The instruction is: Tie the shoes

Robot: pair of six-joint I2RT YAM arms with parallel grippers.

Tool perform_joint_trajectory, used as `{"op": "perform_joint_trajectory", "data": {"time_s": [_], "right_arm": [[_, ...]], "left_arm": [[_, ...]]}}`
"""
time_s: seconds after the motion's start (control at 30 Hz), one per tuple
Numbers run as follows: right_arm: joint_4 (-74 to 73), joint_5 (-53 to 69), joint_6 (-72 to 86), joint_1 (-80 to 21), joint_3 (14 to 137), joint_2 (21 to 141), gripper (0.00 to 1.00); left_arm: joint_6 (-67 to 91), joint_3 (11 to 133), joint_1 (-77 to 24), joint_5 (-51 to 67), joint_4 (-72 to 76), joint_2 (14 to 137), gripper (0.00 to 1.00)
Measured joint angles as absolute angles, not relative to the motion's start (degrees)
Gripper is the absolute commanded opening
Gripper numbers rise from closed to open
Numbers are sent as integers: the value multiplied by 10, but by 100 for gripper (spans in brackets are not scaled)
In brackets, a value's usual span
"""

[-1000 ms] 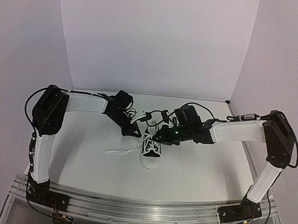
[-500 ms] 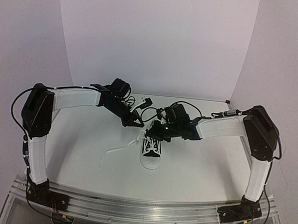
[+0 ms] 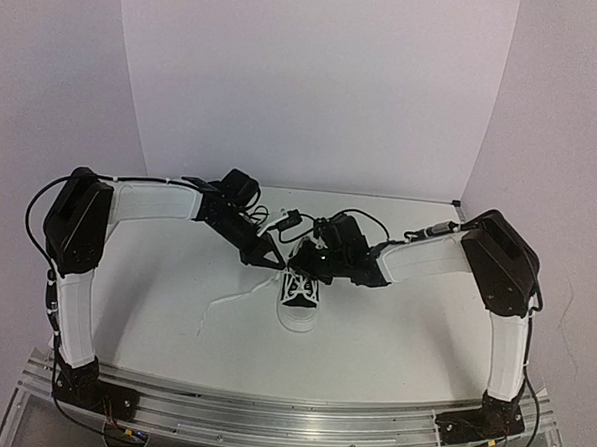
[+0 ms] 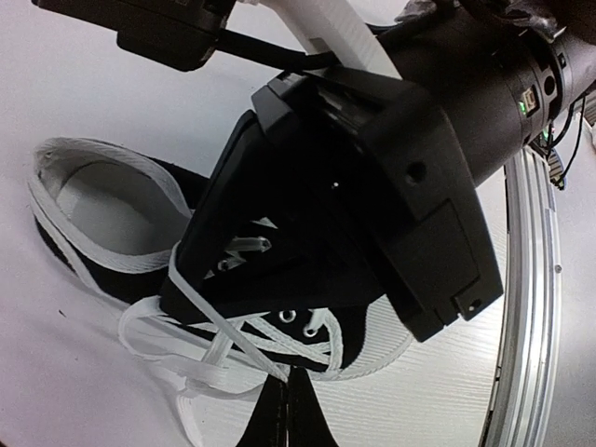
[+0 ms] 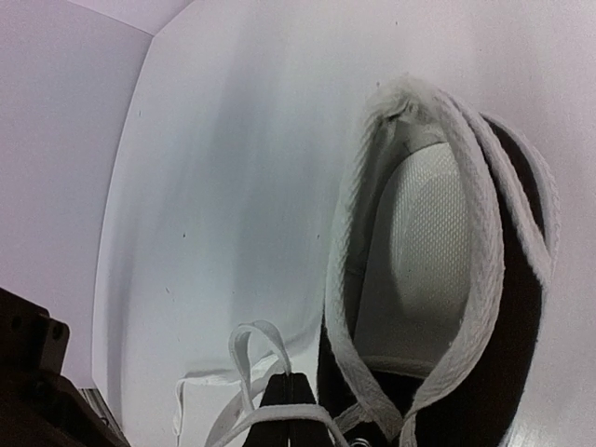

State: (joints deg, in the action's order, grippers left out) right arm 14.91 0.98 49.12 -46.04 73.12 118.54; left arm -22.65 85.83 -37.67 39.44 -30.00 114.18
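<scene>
White surface (image 3: 173, 327), pale walls behind, seen from above. On the left, the left arm (image 3: 88, 233) reaches inward. The left end effector (image 3: 273, 261) points down just beside the shoe's left side, its jaws together.

In the middle sits a small black canvas sneaker (image 3: 299, 302), with its white toe cap toward the arm bases and its heel toward the back wall. Its white laces (image 3: 236, 298) lie untied, and one strand trails left across the surface.

On the right, the right arm (image 3: 447, 256) comes in. The right end effector (image 3: 311, 262) hangs over the sneaker's opening and hides it from this camera.

The left wrist view shows what the overhead view cannot. The sneaker's heel opening and white lining are visible, and the right end effector's black housing covers the tongue. Loose laces bunch by the eyelets, right at the left fingers (image 4: 303, 424), which are pressed together. Whether they pinch a strand cannot be told.

The right wrist view looks into the shoe, showing white mesh lining and a woven white collar. A lace loop stands up beside the right fingertips. The right fingers (image 5: 303, 396) are closed, with a strand crossing their tips. Whether it is gripped is unclear.
</scene>
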Motion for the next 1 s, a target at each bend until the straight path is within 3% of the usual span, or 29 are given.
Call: {"op": "perform_joint_trajectory", "data": {"time_s": [0.07, 0.23, 0.4, 0.5, 0.63, 0.7, 1.0], "right_arm": [[166, 5, 491, -460, 731, 1190, 0], [212, -12, 492, -458, 721, 1191, 0], [235, -25, 491, -453, 710, 1193, 0], [248, -29, 491, -452, 710, 1200, 0], [252, -30, 491, -452, 710, 1210, 0], [255, -30, 491, -452, 710, 1210, 0], [259, -30, 489, -452, 710, 1210, 0]], "left_arm": [[-229, 858, -377, 399, -299, 1145, 7], [-260, 867, -377, 423, -319, 1161, 50], [-320, 913, -375, 426, -382, 1176, 72], [-365, 961, -371, 430, -444, 1181, 72], [-416, 1030, -353, 448, -502, 1185, 51], [-415, 1058, -334, 454, -503, 1192, 46], [-351, 1040, -271, 337, -269, 1288, 51]]}}
